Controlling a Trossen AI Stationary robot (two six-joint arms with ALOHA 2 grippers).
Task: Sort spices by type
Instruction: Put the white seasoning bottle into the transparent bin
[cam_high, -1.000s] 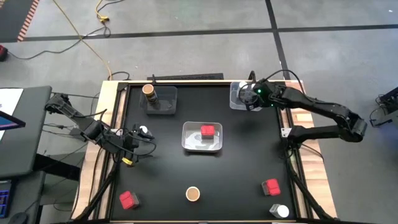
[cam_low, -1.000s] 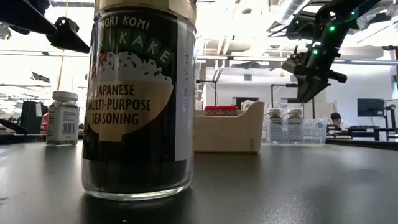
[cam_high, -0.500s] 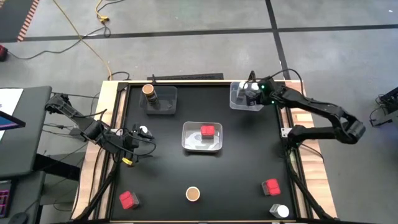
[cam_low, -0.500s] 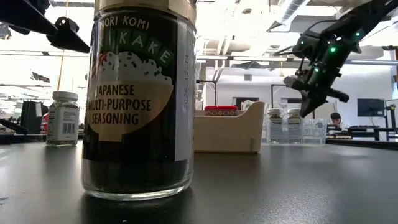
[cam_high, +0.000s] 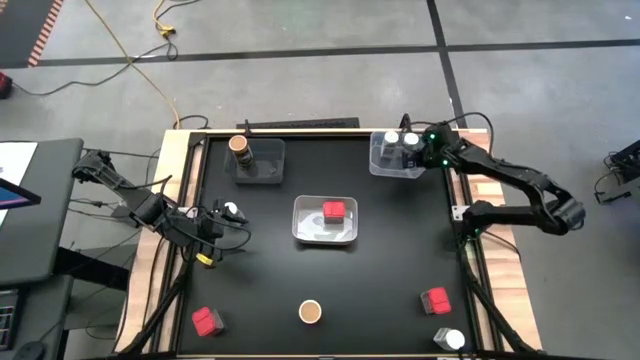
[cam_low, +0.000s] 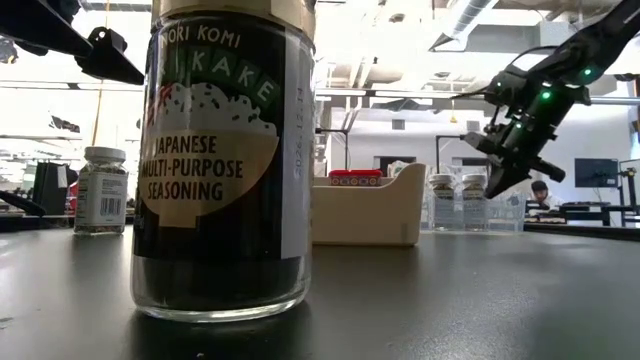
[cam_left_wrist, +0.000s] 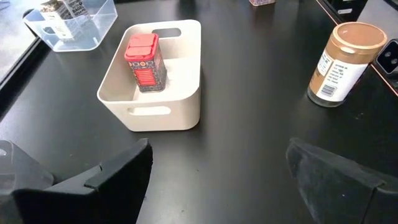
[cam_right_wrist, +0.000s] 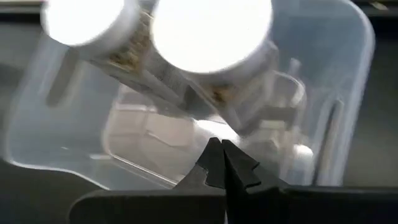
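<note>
near edge of the table (cam_high: 380, 290): brown-topped jar (cam_high: 310, 312) at centre, red block (cam_high: 207, 321) toward the left corner, another red block (cam_high: 435, 300) and a white-lidded jar (cam_high: 449, 340) toward the right corner. mid table: white tray (cam_high: 310, 232) with a third red block (cam_high: 334, 211) inside. left gripper (cam_left_wrist: 217, 168) sits by the left edge beside a white-lidded jar (cam_high: 232, 210), fingers spread wide, holding nothing. far left: clear tray (cam_high: 270, 170) with a brown-topped jar (cam_high: 240, 146) in it. far right: clear tray (cam_high: 378, 165) with two white-lidded jars (cam_high: 400, 141) inside; right gripper (cam_right_wrist: 224, 163) is just above that tray's right side, fingertips pressed together, holding nothing.
</note>
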